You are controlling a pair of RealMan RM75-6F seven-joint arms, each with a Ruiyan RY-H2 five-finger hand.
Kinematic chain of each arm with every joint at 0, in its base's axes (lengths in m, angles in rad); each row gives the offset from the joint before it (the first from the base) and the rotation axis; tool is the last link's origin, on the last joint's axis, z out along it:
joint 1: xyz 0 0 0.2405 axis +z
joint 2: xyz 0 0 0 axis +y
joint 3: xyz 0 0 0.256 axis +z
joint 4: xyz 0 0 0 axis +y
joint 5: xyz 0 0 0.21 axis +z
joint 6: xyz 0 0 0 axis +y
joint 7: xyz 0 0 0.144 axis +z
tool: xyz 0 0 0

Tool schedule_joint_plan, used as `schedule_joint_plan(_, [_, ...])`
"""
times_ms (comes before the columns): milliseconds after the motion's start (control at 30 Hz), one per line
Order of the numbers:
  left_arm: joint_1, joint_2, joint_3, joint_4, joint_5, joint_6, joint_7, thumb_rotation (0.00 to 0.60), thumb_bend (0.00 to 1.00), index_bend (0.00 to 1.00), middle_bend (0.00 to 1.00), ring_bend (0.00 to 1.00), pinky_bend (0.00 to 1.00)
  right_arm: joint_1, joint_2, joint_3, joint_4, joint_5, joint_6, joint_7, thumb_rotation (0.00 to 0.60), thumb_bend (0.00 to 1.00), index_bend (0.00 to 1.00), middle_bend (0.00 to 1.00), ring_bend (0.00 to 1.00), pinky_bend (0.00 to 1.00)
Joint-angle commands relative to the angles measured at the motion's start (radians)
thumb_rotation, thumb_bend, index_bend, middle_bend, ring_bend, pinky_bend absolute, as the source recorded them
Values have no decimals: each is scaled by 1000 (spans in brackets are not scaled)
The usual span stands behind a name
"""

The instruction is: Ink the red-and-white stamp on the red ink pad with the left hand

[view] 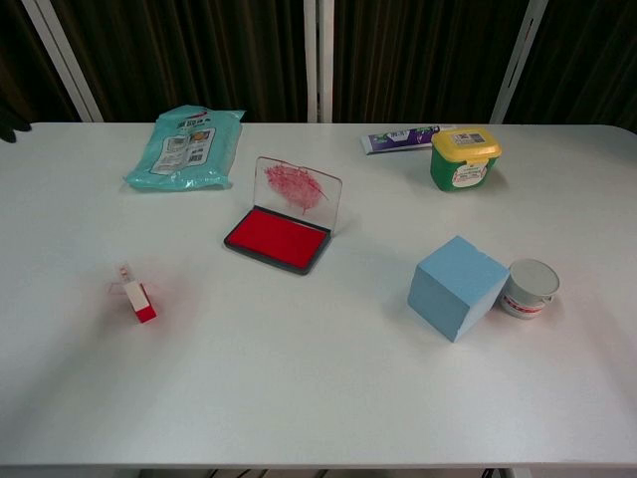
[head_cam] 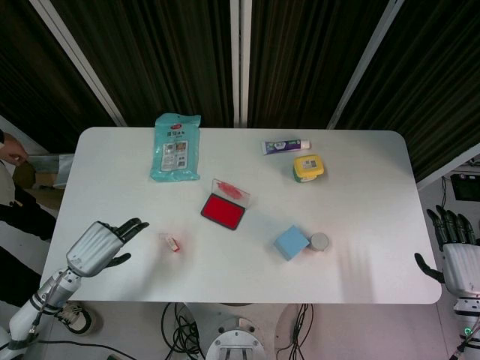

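Head view shows the left hand over the worktop, fingers apart and holding nothing, near the red-and-white stamp, which lies short of the opened red ink pad. Right hand seems released off the edge.

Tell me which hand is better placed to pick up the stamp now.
Left. The left hand is over the table with open fingers, close to the stamp. The right hand is beyond the right table edge.
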Motion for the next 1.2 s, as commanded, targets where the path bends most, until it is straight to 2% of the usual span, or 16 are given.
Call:
schedule_joint_plan(33, [-76, -83, 9, 80, 11, -91, -28, 600, 83, 248, 290, 908, 995, -2, -2, -3, 2, 2, -2, 0, 600, 167, 0, 0, 0, 0])
schedule_joint_plan(233, [-126, -171, 28, 173, -2, -143, -78, 600, 98, 247, 268, 907, 993, -12, 6, -4, 6, 14, -1, 9, 600, 167, 0, 0, 0, 0])
schedule_joint_plan(567, [-174, -264, 68, 295, -30, -200, -120, 600, 99, 246, 266, 907, 993, -14, 15, -4, 9, 28, -13, 19, 600, 167, 0, 0, 0, 0])
schedule_joint_plan(900, [-190, -361, 102, 459, -43, -186, -154, 600, 109, 304, 307, 917, 1000, -12, 13, -5, 11, 21, -16, 18, 600, 166, 0, 0, 0, 0])
schedule_joint_plan(1200, [-197, -417, 128, 550, -49, -148, -202, 600, 208, 362, 367, 934, 1000, -8, 14, -5, 1, 20, -22, 7, 600, 167, 0, 0, 0, 0])
